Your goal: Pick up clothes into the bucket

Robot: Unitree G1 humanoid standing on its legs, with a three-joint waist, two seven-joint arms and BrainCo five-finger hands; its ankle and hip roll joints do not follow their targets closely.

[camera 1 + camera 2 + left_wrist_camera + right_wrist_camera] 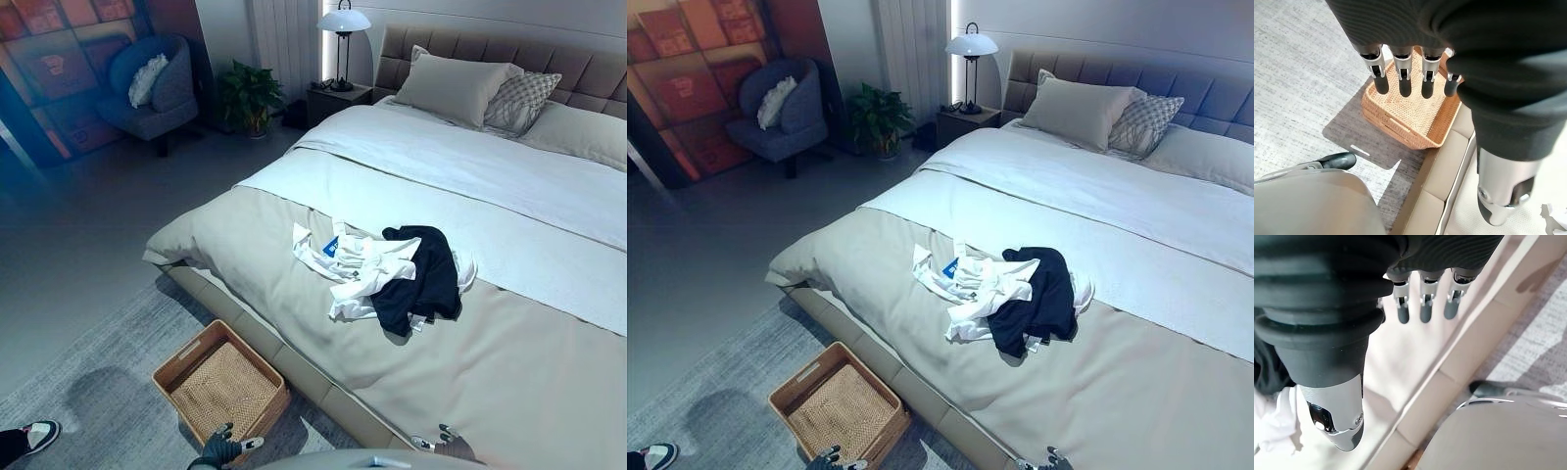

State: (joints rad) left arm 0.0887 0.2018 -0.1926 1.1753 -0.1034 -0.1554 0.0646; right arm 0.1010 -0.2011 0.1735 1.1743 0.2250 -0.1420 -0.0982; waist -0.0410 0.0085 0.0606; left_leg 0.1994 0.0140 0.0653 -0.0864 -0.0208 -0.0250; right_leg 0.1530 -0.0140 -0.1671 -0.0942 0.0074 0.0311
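Both hands low, fingers straight, empty: left hand [223, 447] over basket [221, 386]; right hand [443, 443] at bed [490, 382] edge. Clothes pile [387, 274] well beyond.

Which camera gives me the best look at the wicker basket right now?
The left eye view: the wicker basket shows whole on the rug beside the bed. The right eye view shows it too; in the left wrist view the open left hand partly covers it.
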